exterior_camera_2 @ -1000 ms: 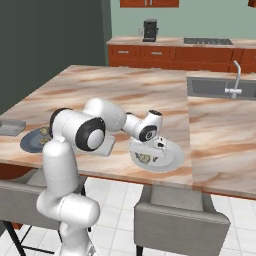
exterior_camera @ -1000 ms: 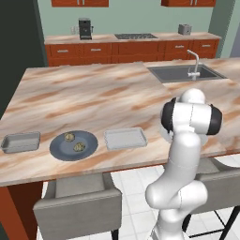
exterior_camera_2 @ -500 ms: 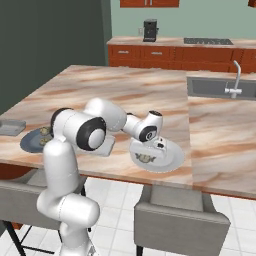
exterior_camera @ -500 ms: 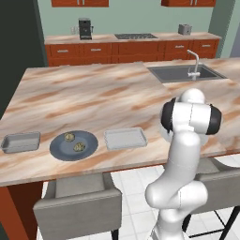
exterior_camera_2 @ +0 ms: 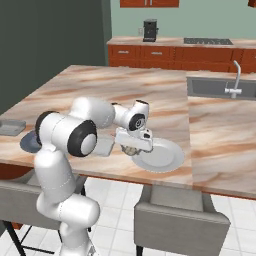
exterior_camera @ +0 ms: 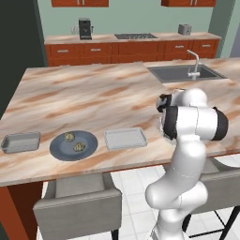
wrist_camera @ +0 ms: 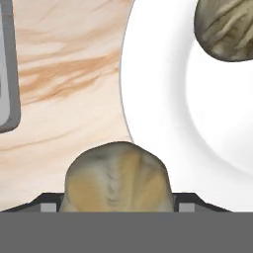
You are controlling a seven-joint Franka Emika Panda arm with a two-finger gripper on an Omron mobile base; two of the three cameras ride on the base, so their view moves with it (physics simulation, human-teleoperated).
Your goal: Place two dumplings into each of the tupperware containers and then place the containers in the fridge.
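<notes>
While end effector (wrist_camera: 118, 210) grips dumpling (wrist_camera: 118, 180) over white plate (wrist_camera: 163, 123) rim, nearest container (exterior_camera_2: 103, 146) sits just beside plate, ready for drop.

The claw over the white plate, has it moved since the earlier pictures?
Yes. In the right base view the claw has moved from the middle of the white plate to its left rim, with a dumpling between its fingers.
</notes>
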